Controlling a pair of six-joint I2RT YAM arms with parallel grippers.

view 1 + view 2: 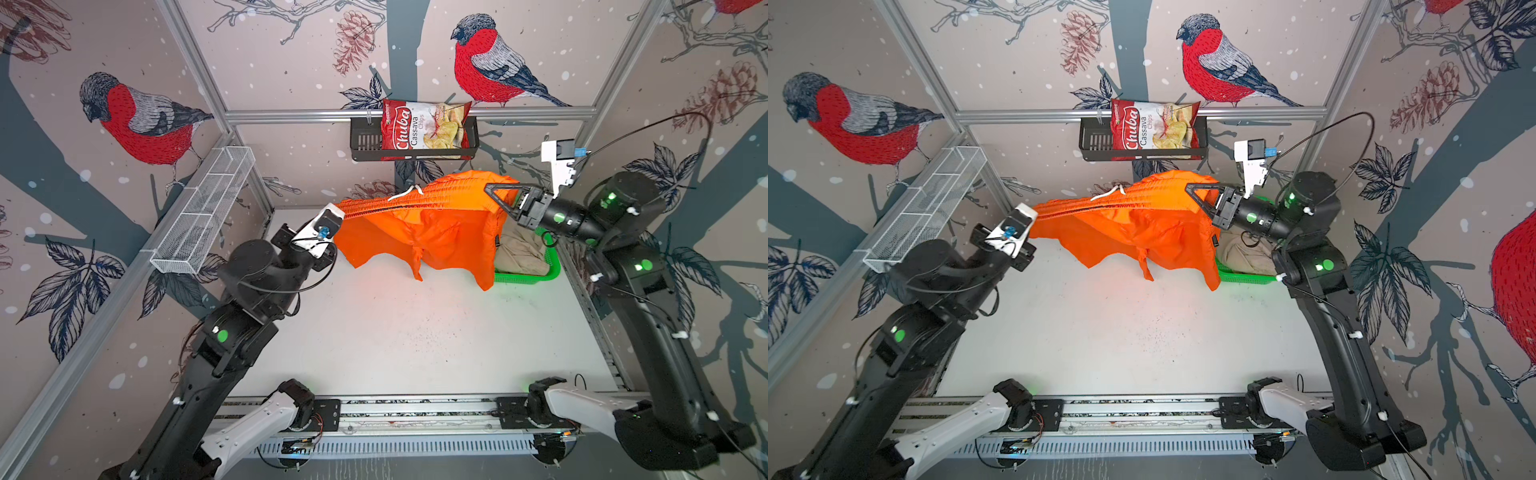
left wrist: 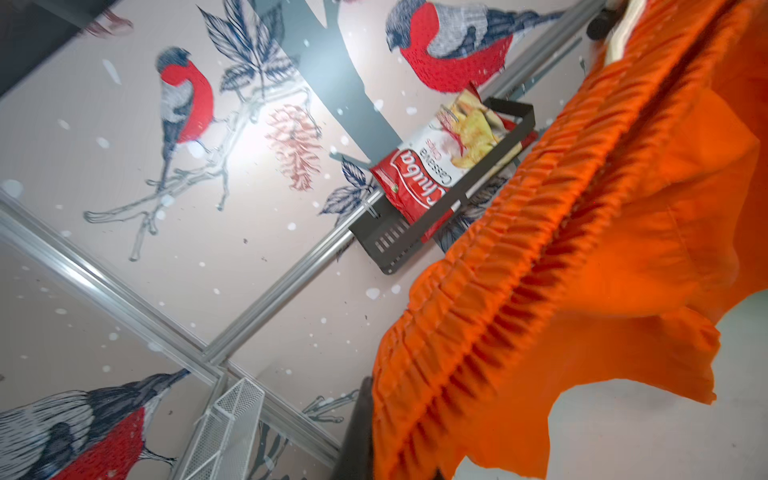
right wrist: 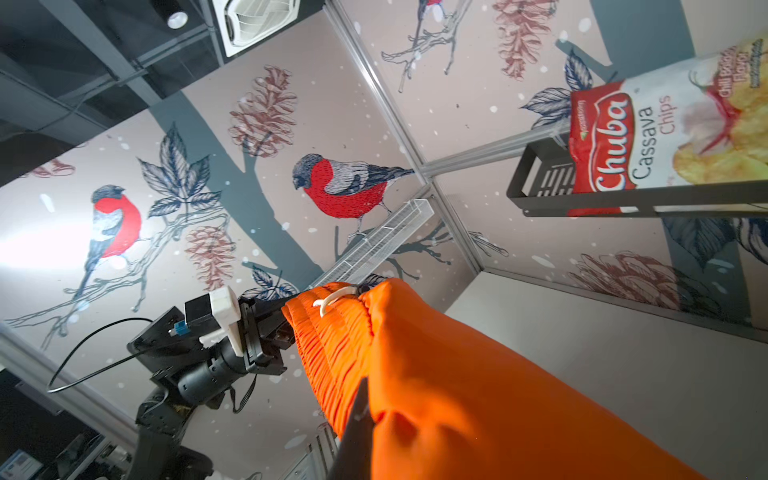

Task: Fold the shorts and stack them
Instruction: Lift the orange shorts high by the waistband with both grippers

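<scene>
The orange shorts (image 1: 424, 232) (image 1: 1142, 232) hang in the air above the back of the table, stretched by the waistband between both grippers. My left gripper (image 1: 338, 215) (image 1: 1034, 220) is shut on the left end of the waistband (image 2: 519, 291), and my right gripper (image 1: 494, 195) (image 1: 1196, 193) is shut on its right end (image 3: 332, 357). A white drawstring (image 1: 405, 193) lies on top of the waistband. The legs dangle just above the table. The beige shorts (image 1: 519, 253) (image 1: 1246, 253) lie crumpled in a green basket (image 1: 552, 270), partly behind the orange cloth.
A black wall rack (image 1: 365, 145) holds a red chips bag (image 1: 424, 126) right behind the shorts. A white wire basket (image 1: 203, 208) hangs on the left wall. The white table (image 1: 395, 332) stretches toward the front rail.
</scene>
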